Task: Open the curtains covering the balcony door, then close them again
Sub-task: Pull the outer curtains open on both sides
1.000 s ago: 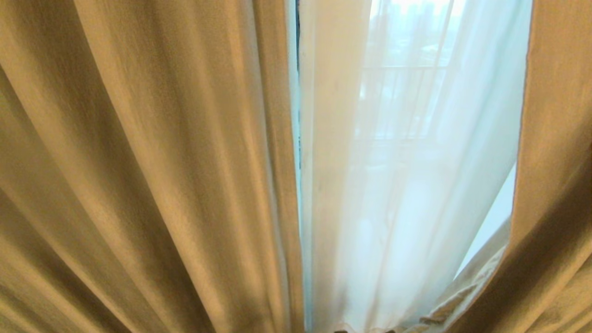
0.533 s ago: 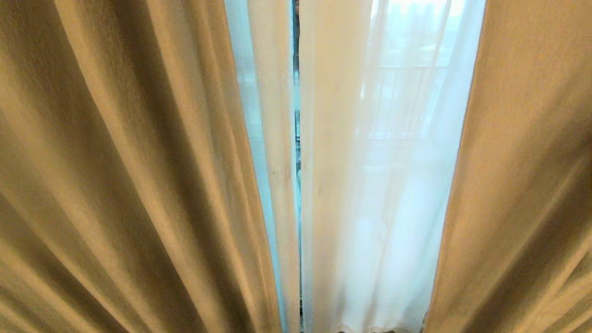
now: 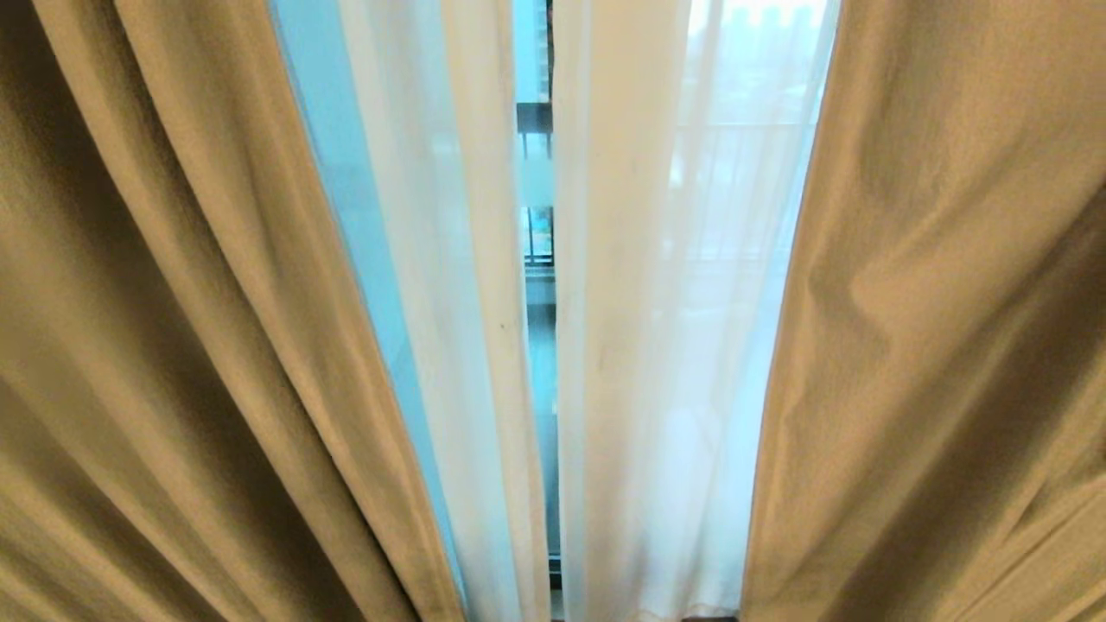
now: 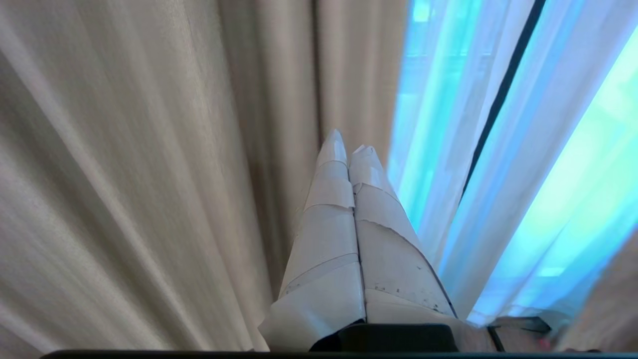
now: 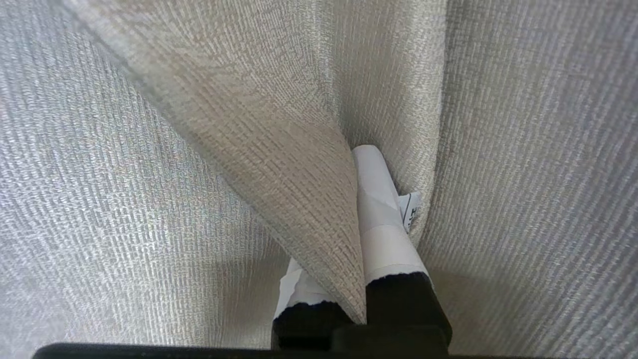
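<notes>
The right gripper's fingers (image 5: 374, 199) were clamped on a fold of the beige drape (image 5: 279, 164); on my right wrist view the cloth ran down between the taped pads and hid one of them. The left wrist view showed the left gripper (image 4: 349, 149) with its fingers pressed together on nothing, pointing at the seam where drape gave way to sheer. The head view showed neither arm, only what the wrists could not: the right drape (image 3: 933, 345) and left drape (image 3: 173, 345) well apart, the white sheers (image 3: 639, 345) hanging between them, and a dark slit of the balcony door (image 3: 537, 259) in the middle. I judged closing was under way. To do it well I would keep the pinch firm and draw the drape level toward the centre, not downward.
</notes>
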### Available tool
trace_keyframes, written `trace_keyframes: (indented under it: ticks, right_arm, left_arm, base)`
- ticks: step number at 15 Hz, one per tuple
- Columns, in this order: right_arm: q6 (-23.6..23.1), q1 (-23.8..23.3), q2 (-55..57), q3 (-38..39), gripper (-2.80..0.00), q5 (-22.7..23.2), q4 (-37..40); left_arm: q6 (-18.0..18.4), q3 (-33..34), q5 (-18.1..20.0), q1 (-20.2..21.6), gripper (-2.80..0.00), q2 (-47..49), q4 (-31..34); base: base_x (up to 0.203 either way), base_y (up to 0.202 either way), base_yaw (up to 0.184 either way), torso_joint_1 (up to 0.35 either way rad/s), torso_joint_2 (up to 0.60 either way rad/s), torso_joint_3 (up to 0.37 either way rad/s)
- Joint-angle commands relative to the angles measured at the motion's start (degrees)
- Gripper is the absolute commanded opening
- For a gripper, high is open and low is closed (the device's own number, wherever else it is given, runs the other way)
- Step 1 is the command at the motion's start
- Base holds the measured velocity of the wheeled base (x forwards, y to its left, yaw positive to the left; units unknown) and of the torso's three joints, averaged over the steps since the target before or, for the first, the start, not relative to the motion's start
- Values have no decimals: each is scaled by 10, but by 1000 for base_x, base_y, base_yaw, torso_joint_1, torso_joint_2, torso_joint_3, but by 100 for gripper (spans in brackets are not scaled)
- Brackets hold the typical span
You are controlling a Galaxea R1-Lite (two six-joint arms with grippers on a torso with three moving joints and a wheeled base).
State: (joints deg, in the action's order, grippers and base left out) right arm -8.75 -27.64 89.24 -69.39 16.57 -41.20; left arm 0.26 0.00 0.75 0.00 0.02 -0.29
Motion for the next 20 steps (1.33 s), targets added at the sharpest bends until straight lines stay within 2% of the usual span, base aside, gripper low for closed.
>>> trace_keyframes:
  ticks: [1,4,9,10,17,20]
  right_arm:
    - [0,35,-39,33,-280,1,-3]
    - [-3,64,-57,60,-280,1,-4]
    - [-2,65,-60,62,-280,1,-4]
    - [-1,65,-61,62,0,1,-4]
    - [0,65,-61,70,0,1,-4]
    - [-3,65,-81,118,0,1,-4]
  left_arm:
    - [0,0,0,0,-280,0,0]
    - [0,0,0,0,-280,0,-1]
    - [0,0,0,0,-280,0,-1]
    - [0,0,0,0,-280,0,-1]
    - [0,0,0,0,-280,0,-1]
    - [0,0,0,0,-280,0,-1]
  base:
    - [0,0,0,0,0,0]
    - [0,0,0,0,0,0]
    - [0,0,0,0,0,0]
    - [0,0,0,0,0,0]
    - [0,0,0,0,0,0]
    - [0,0,0,0,0,0]
